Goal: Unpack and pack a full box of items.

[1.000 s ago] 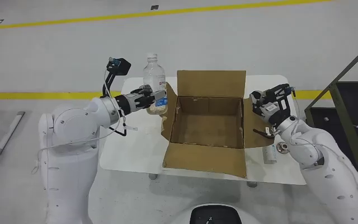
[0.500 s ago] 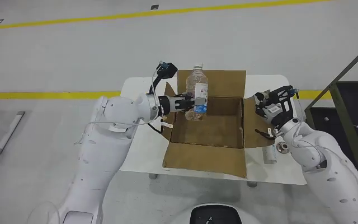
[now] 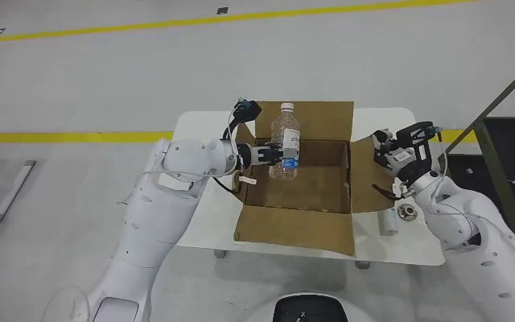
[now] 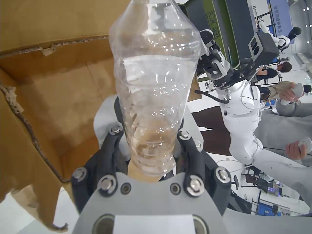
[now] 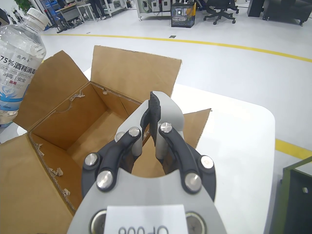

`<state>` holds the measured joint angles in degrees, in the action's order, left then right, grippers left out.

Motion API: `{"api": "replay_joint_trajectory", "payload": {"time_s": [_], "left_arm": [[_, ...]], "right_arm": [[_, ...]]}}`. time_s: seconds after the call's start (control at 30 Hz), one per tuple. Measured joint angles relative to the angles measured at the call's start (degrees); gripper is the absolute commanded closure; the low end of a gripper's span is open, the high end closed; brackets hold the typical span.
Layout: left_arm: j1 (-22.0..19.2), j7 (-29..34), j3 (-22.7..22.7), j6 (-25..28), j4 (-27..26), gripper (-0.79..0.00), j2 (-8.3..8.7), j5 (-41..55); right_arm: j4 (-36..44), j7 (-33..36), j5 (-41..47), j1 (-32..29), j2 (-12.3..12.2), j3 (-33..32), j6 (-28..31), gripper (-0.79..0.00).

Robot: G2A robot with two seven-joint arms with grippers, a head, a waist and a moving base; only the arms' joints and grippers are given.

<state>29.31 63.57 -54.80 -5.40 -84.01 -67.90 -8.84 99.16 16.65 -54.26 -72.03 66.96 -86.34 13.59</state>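
The left hand, clamped low on the clear plastic bottle, had carried it from beside the cardboard box to above its open left side. The left wrist view's edge cut off the bottle's top end. The bottle was tipped well over, neck toward the box's far side. The right hand hung beside the box, closed on nothing.

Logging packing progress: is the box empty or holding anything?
Empty: the box shows a bare floor from above; the bottle hangs over it, clamped in the left end effector.
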Motion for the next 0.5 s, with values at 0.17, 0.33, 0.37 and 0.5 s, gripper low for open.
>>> {"api": "replay_joint_trajectory", "payload": {"time_s": [0.17, 0.33, 0.37, 0.5], "left_arm": [[0.0, 0.0, 0.0, 0.0, 0.0, 0.0, 0.0, 0.0], [1.29, -1.54, 0.69, -0.2, 0.06, 0.0, -0.16, 0.37], [1.47, -1.76, 1.17, -0.78, 0.38, 0.0, -0.26, 0.19], [0.63, -0.68, 4.23, -4.86, 2.67, 0.0, -1.03, -0.29]], "right_arm": [[-0.52, 0.18, -0.12, -0.06, -0.02, 0.43, 0.32, 0.0], [-0.64, 0.16, 0.1, 0.55, 0.0, 0.71, 0.4, 0.0], [-0.64, 0.13, 0.09, 0.58, -0.01, 0.69, 0.44, 0.0], [-0.74, -0.05, 0.15, 0.52, -0.06, 0.54, 0.64, 0.0]]}}
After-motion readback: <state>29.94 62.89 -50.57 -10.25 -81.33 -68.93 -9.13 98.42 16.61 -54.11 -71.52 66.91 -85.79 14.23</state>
